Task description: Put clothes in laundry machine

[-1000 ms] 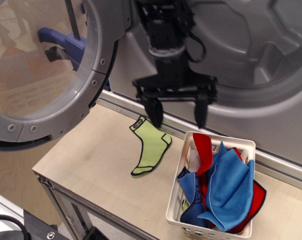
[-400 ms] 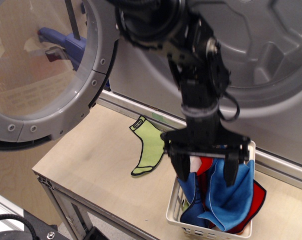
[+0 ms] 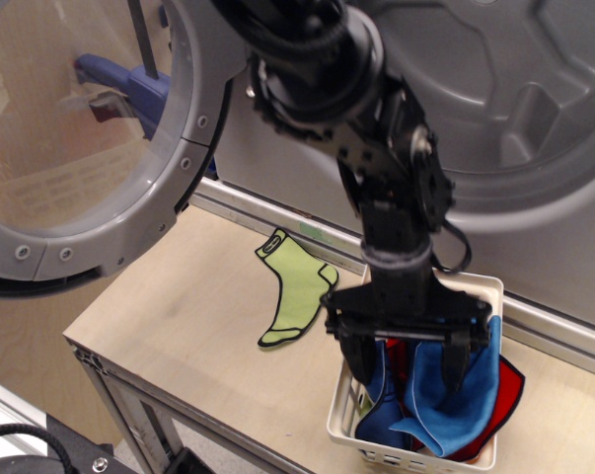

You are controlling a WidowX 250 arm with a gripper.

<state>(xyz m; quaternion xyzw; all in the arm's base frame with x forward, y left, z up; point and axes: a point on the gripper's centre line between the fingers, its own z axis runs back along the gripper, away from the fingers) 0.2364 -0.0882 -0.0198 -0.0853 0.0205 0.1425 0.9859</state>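
Note:
My gripper (image 3: pixel 408 369) hangs open over the white slatted basket (image 3: pixel 346 410), its two dark fingers (image 3: pixel 360 363) reaching down into the pile of blue and red fabric pieces (image 3: pixel 455 390) inside it. The frame does not show whether the fingers touch any piece. A lime-green sock (image 3: pixel 297 291) lies flat on the wooden tabletop to the left of the basket. The grey laundry machine (image 3: pixel 534 109) fills the back, its drum mouth open. Its round bolt-studded door (image 3: pixel 90 138) with a clear window stands swung open at the left.
The wooden table (image 3: pixel 188 326) has its front edge and left corner close to the sock. A grey metal sill (image 3: pixel 267 212) runs along the machine's foot behind the sock and basket. The dark arm (image 3: pixel 327 79) crosses the drum mouth.
My gripper has moved right and down, from above the sock to over the basket, then lowered its open fingers into the blue and red clothes. The sock has not moved.

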